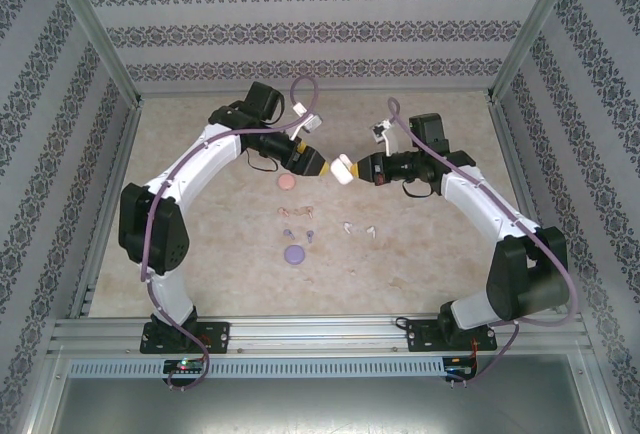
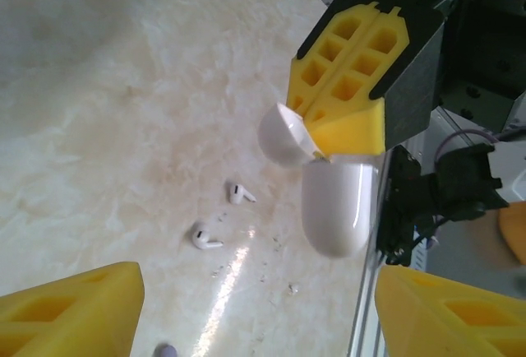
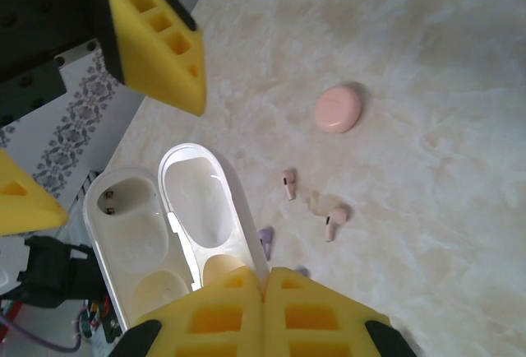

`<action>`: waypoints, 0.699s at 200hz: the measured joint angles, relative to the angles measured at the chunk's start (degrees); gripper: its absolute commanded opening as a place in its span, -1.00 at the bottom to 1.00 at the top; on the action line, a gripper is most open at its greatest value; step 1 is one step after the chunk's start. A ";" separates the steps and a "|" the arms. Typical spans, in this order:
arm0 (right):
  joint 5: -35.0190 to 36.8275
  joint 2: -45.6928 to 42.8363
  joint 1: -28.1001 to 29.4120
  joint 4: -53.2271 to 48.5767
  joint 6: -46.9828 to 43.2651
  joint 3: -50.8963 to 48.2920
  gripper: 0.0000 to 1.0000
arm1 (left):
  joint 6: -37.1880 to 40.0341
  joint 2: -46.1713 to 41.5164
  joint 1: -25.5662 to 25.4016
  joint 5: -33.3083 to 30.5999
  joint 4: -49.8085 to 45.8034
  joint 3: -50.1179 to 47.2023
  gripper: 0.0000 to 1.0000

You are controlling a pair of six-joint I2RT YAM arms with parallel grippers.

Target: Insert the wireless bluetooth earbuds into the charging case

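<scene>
Presently, six tiny stemmed plastic earbuds [image 2: 205,238] (two pinkish, two purple, two white) loose on beige marbled table [image 1: 420,254]; right tool [image 3: 263,287] clamps open glossy white charging case [image 2: 337,209], left tool [image 1: 320,165] gaping.

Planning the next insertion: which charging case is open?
The white case in the right gripper, lid flipped back; the pink case and purple case lie shut.

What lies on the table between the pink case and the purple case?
In the top view, a pinkish pair of earbuds lies nearer the pink case, and a purple pair nearer the purple case.
</scene>
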 measured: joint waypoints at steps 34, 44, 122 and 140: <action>0.00 0.11 2.23 -1.99 -1.53 1.33 -1.00 | 0.96 0.15 -0.11 3.30 -2.12 0.44 0.43; 0.00 0.17 2.62 -2.16 -1.77 1.57 -1.00 | 1.18 0.15 -0.28 3.96 -2.51 0.52 0.40; 0.00 0.63 2.99 -2.45 -2.12 2.69 -1.00 | 2.49 0.68 -1.20 6.54 -4.59 1.38 0.24; 0.02 0.79 2.99 -2.43 -2.12 2.86 -1.00 | 2.82 0.96 -1.22 6.64 -4.79 1.46 0.20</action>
